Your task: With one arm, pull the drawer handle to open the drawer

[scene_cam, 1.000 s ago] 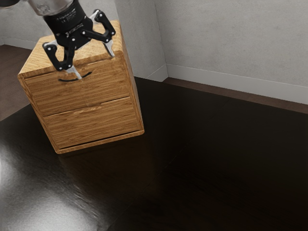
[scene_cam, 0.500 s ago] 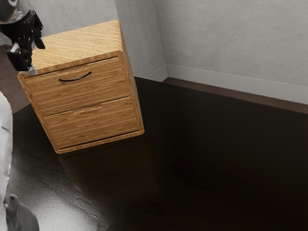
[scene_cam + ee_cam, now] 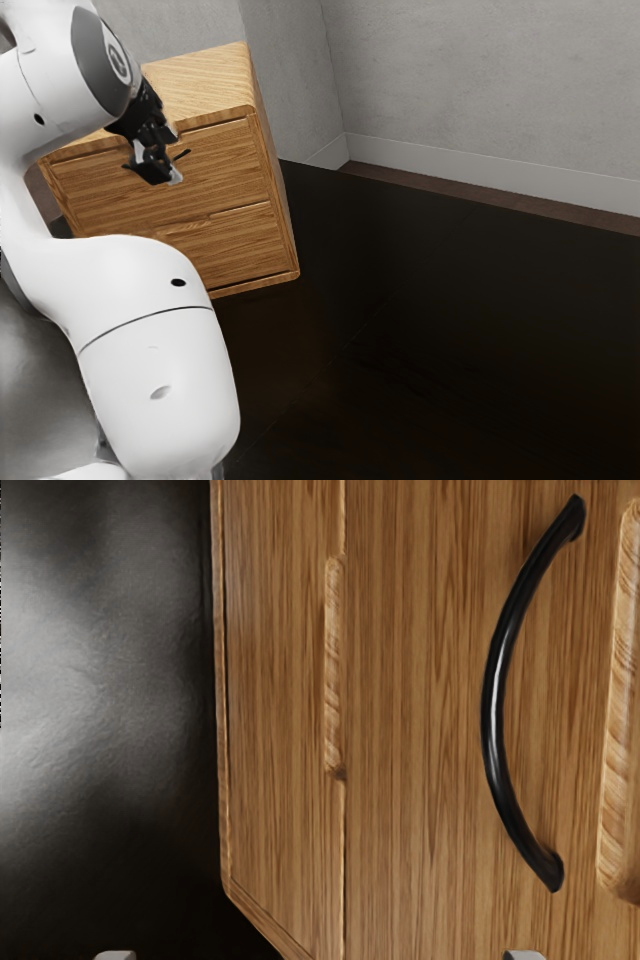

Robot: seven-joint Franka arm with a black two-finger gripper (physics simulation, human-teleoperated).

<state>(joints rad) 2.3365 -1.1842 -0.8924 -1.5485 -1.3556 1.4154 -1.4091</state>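
Observation:
A wooden two-drawer cabinet (image 3: 230, 200) stands on the dark surface at the exterior view's left. Its top drawer (image 3: 225, 155) sits flush and carries a curved black handle (image 3: 183, 154). My black gripper (image 3: 160, 172) hangs in front of that drawer face, over the handle's left part, and hides it. The wrist view looks straight at the drawer front, with the whole handle (image 3: 497, 695) showing and free of contact. Two grey fingertips (image 3: 524, 954) stand far apart at that view's edge, so the gripper is open and holds nothing.
The lower drawer (image 3: 230, 245) has a wooden ridge grip (image 3: 333, 670) and is shut. My white arm (image 3: 130, 330) covers the exterior view's lower left. The dark glossy floor (image 3: 450, 330) stretches toward a grey wall with a baseboard (image 3: 500, 170).
My hand came from beside the cabinet's upper left corner to the front of the top drawer, by the handle. The arm's white links swung into the exterior view's left. The drawer stayed shut.

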